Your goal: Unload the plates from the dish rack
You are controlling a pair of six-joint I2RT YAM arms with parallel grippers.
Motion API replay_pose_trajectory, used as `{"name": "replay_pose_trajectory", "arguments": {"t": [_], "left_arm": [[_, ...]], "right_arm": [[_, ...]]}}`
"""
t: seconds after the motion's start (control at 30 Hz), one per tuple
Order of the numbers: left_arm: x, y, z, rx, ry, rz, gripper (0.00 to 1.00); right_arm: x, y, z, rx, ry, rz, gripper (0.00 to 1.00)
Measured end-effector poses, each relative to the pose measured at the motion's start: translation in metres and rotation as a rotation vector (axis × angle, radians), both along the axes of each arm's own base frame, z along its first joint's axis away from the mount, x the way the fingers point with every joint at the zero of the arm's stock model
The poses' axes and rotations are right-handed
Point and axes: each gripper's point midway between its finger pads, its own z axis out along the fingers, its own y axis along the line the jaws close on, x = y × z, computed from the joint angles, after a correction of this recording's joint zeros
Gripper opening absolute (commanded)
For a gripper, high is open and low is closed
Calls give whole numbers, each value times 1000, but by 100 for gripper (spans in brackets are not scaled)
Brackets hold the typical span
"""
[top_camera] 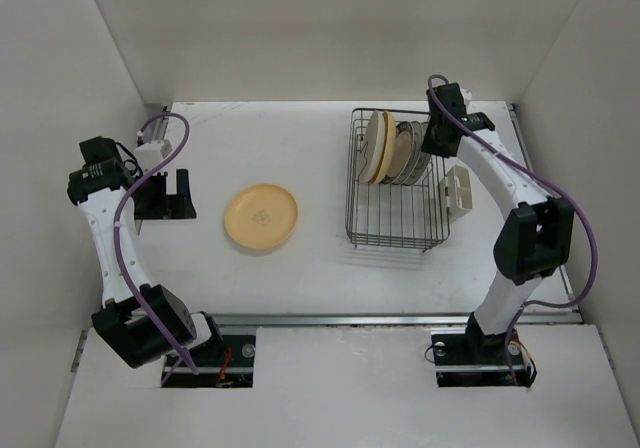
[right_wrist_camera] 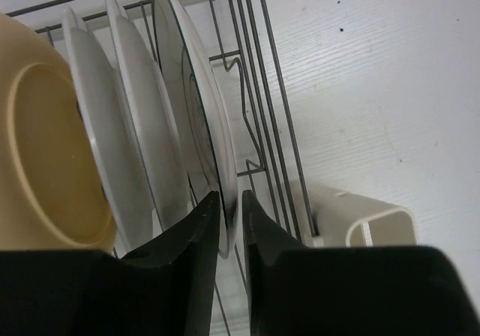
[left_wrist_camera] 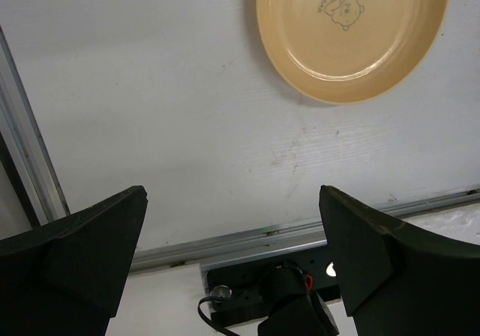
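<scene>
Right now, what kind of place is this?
Probably a robot practice bench, not a real kitchen: a plain white table boxed in by white walls, a left arm and right arm bolted to its edge, and a dish rack of plates.

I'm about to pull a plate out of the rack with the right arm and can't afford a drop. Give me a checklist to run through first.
1. The right claw straddles the rim of the outermost white plate: ok.
2. Firm grip on that rim: cannot tell; the fingers sit close on both sides, but contact is unclear.
3. Only one plate between them: ok; the neighbouring plate lies outside.
4. The left claw is open and away from the dish rack: ok.
5. Set-down space: ok; the yellow plate lies flat on the table, left of the rack.
</scene>
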Motion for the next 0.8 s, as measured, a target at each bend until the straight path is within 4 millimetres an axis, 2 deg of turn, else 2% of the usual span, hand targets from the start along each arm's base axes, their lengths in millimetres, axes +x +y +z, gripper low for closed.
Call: {"name": "replay_pose_trajectory", "arguments": {"t": [0.07,0.13,0.4,0.57,0.8], "left_arm": [[0,1,0,5,2,2,99],[-1,2,-1,10,5,4,99],[-2,4,-2,20,14,9,99],[-3,4,-2,20,16,9,99],[-3,4,-2,20,17,10,99]], "right_arm": [[5,1,-9,0,11,3,8],[6,-2,-15,-19,26,3,1],[6,-9,-4,-70,23,19,0],[8,-15,21,-147,-12,-7,0],[10,-37,78,-292,-124,-102,0]]}}
